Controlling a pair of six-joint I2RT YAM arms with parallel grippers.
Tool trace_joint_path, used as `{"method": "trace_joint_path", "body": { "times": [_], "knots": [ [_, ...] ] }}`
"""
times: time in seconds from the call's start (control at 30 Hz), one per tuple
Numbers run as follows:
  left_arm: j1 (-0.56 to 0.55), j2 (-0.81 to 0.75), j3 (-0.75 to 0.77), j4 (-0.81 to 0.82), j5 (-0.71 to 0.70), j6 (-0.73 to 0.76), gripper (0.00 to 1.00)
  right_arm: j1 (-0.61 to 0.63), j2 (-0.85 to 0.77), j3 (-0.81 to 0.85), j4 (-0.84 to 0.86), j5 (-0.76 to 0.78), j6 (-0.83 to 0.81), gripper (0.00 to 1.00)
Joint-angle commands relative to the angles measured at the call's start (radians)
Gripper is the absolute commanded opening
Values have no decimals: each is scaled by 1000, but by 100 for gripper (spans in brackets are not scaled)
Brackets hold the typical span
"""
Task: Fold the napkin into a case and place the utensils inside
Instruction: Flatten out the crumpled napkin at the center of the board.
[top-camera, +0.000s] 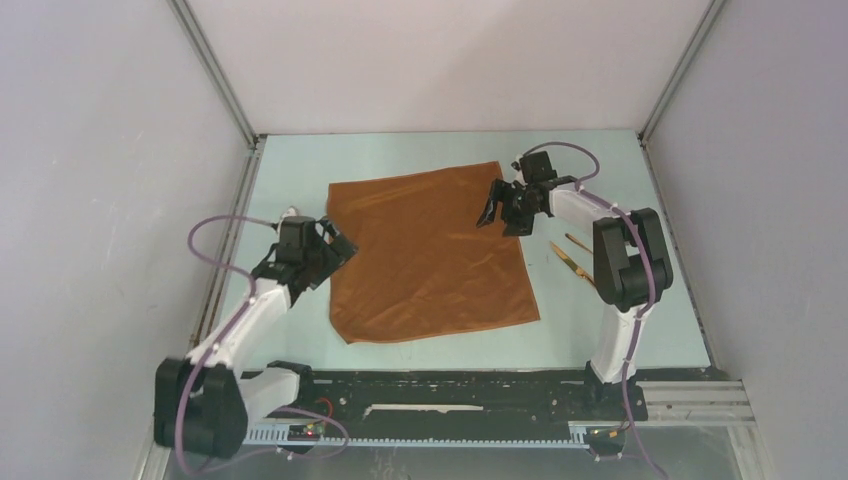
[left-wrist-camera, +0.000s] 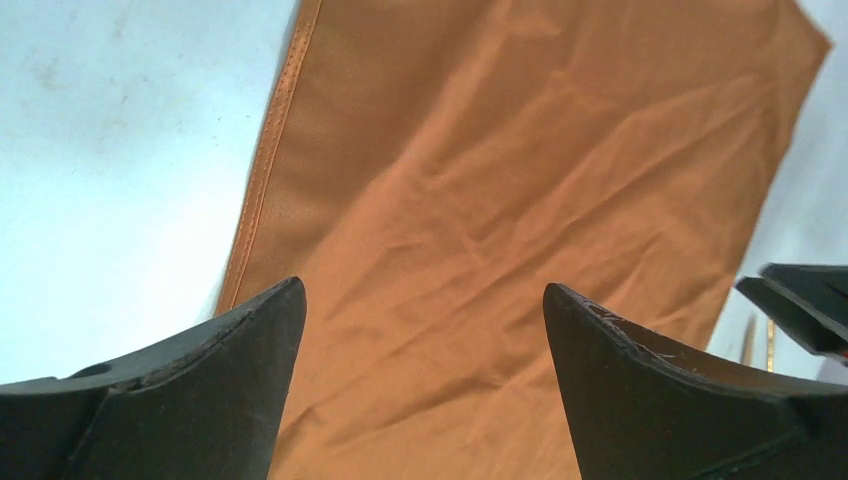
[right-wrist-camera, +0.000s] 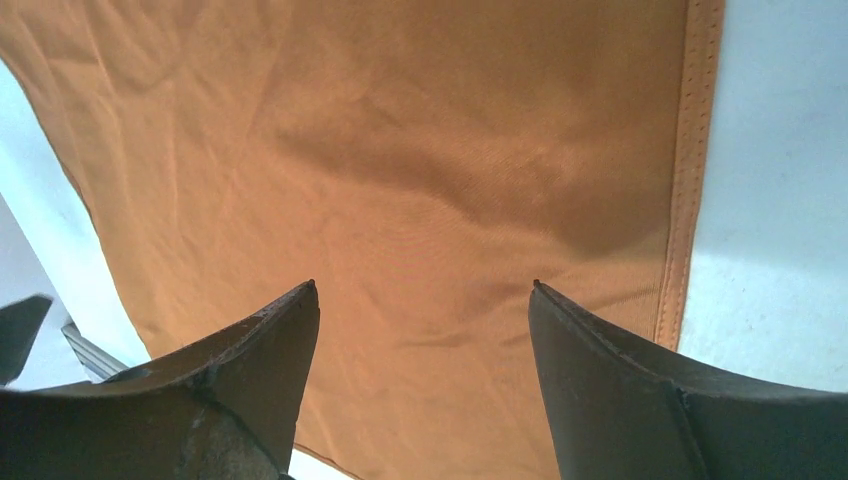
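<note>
My left tool (left-wrist-camera: 420, 290) and my right tool (right-wrist-camera: 422, 285) both stand wide open, holding nothing. The napkin (top-camera: 430, 255) lies spread flat on the surface (top-camera: 600, 330) beneath them. Its left hem is just under my left tool, and its right hem is just beside my right tool. The utensils (top-camera: 572, 255) lie off the cloth, back toward my right arm. I judge the cloth light, limp and a little slick — best pinched deep at a stitched hem or corner, where a shallow grip might slip.
</note>
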Motion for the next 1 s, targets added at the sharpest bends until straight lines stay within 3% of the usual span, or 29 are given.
{"method": "trace_joint_path", "body": {
  "times": [0.0, 0.13, 0.37, 0.53, 0.63, 0.8, 0.97],
  "knots": [
    [1, -142, -55, -117, -32, -17, 96, -29, 40, 3, 59, 19, 37, 84],
    [0, -227, -173, -148, -13, -105, 100, -56, 50, 0, 45, 70, 44, 83],
    [-1, -145, -219, -135, 19, -79, 100, -36, 3, -12, 49, 86, 24, 82],
    [-11, -61, -223, -71, 182, -73, 100, -14, -15, -22, 55, 83, 34, 80],
    [-57, -147, -176, -136, 262, -121, 98, 0, -23, -23, 50, 83, 34, 79],
    [-178, -394, -37, -259, 196, -245, 100, 37, -52, -23, 36, 93, 28, 79],
    [-183, -415, 165, -607, -39, -270, 100, 76, -85, -33, 10, 118, 20, 79]
  ]
}}
